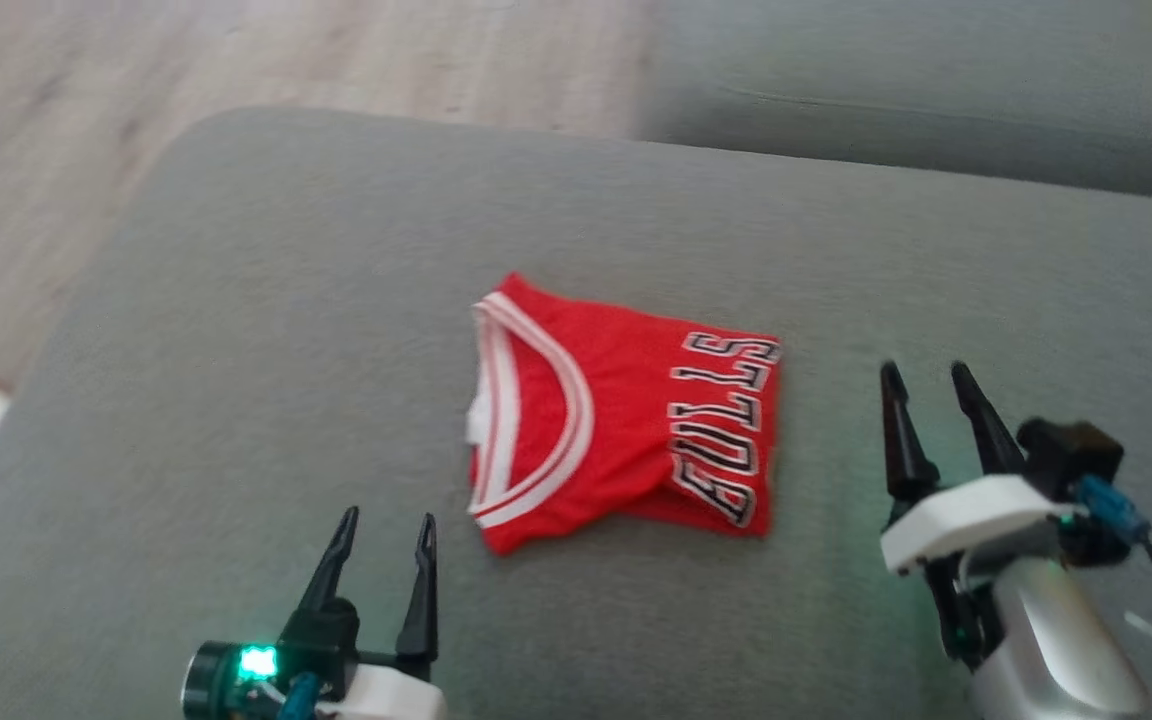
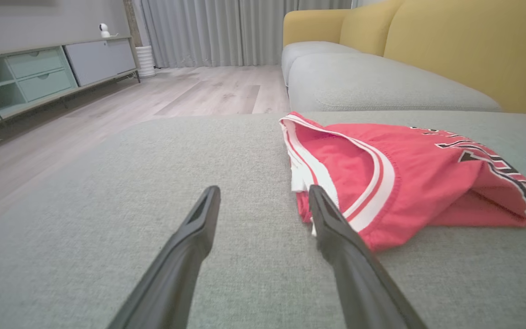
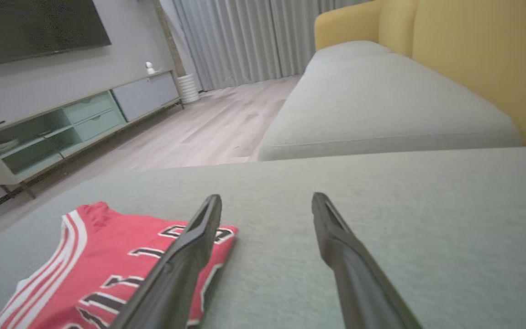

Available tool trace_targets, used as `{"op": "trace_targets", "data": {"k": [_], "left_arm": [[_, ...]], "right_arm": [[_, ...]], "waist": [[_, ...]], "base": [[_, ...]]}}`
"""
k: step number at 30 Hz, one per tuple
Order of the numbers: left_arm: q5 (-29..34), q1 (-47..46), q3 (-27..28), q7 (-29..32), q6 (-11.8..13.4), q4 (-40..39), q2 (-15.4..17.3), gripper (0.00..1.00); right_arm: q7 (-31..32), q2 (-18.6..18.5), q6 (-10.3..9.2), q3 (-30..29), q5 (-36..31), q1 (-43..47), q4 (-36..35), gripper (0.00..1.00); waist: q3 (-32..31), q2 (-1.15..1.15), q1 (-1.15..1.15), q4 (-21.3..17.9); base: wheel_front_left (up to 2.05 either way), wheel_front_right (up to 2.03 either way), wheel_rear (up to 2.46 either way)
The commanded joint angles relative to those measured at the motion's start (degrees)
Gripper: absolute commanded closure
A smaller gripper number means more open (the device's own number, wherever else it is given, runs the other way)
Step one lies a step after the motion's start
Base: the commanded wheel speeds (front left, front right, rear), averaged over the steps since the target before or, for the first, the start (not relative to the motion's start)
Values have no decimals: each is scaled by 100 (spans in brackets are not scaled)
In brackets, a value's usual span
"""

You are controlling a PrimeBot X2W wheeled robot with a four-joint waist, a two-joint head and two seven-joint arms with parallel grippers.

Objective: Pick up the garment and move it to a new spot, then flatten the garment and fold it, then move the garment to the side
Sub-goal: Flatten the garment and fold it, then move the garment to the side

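Right wrist view: the red jersey [image 3: 98, 242] is cut off by the bottom edge, and 1 finger [image 3: 185, 256] of the right gripper [image 3: 265, 197] covers part of its lettering [image 3: 142, 252]. Left wrist view: 1 finger [image 2: 336, 242] of the left gripper [image 2: 264, 188] hides the jersey's near corner. Head view: wood floor [image 1: 286, 60] and far sofa cushion [image 1: 936, 80] are blurred. A small white object [image 2: 104, 30] on the TV cabinet [image 2: 39, 68] is too small to identify.

right claw [image 3: 266, 198] spread wide over grey cushion [image 3: 381, 205], red jersey [image 3: 98, 246] beside one finger.
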Motion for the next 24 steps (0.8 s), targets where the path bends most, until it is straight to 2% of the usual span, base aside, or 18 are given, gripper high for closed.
{"op": "trace_targets", "data": {"k": [1,4,14,20,24], "left_arm": [[52,-230,280,-29,63,-162,6,0],[85,-169,417,-29,108,-131,6,0],[210,180,700,-29,160,-154,8,0],[246,219,714,-29,116,-174,7,0],[260,145,604,-29,57,-169,7,0]], "right_arm": [[-63,53,-4,47,-136,-12,-235,0],[-63,53,-4,-33,-262,229,-271,0],[-63,53,-4,-13,-266,842,-385,0],[-63,53,-4,42,-214,876,-448,0],[-63,53,-4,368,-4,710,-334,0]], "waist": [[-54,0,0,-458],[-89,0,0,-703],[-127,0,0,-1131],[-108,0,0,-1125],[8,0,0,-958]], "base": [[0,0,0],[0,0,0],[0,0,0],[0,0,0],[0,0,0]]}}
